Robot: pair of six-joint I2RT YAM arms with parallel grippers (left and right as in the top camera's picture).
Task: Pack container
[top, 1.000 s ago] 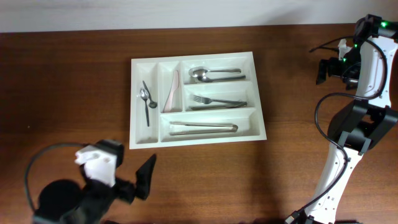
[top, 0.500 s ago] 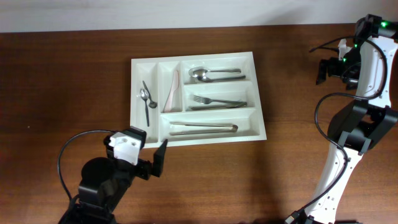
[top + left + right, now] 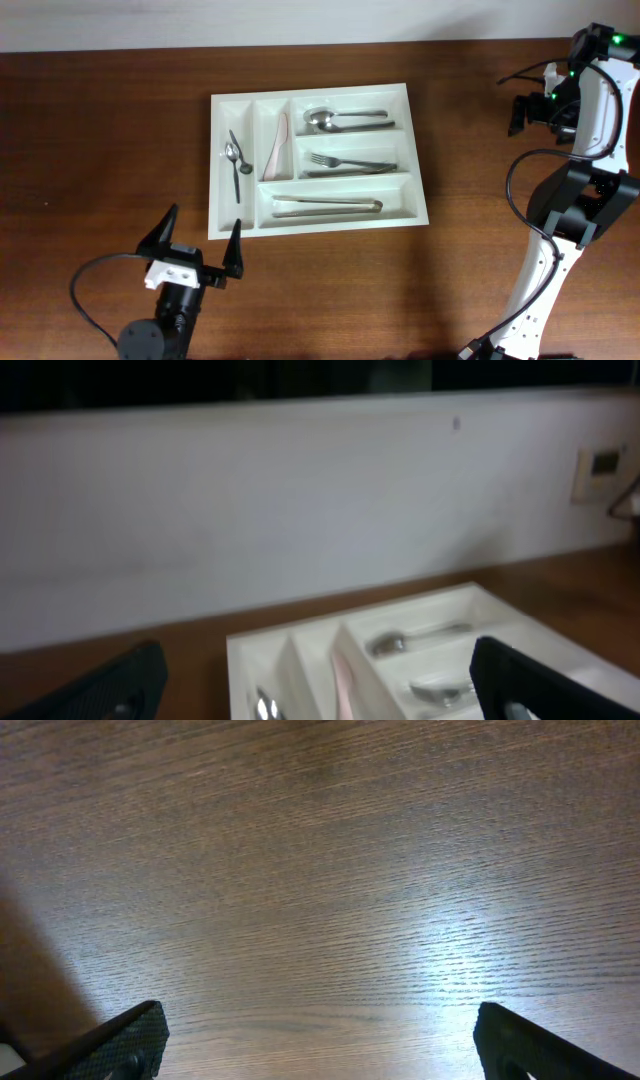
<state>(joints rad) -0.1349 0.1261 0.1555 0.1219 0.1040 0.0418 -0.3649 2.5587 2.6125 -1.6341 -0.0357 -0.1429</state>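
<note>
Here's the container (image 3: 222,115) – the big white tray sits just above the centre of the overhead frame, squarely on the brown wooden table (image 3: 100,120). It's well stocked: a small spoon (image 3: 236,165) in the leftmost upright slot, a pale pinkish utensil (image 3: 277,145) in the narrow slot beside it (hard to say exactly what it is), spoons (image 3: 340,118) in the top long compartment, forks (image 3: 345,162) in the middle one, and tongs (image 3: 327,206) along the bottom.

Down at lower left, the left gripper (image 3: 198,242) hovers just below the tray's lower left corner, fingers spread wide, nothing between them. Its wrist view looks across the tray's blurred far end toward a white wall (image 3: 300,490).

Over at the right edge, the right arm (image 3: 590,90) stands folded, well apart from the tray – and the right gripper (image 3: 320,1040) is splayed wide too, empty, with only bare wood grain beneath it.
</note>
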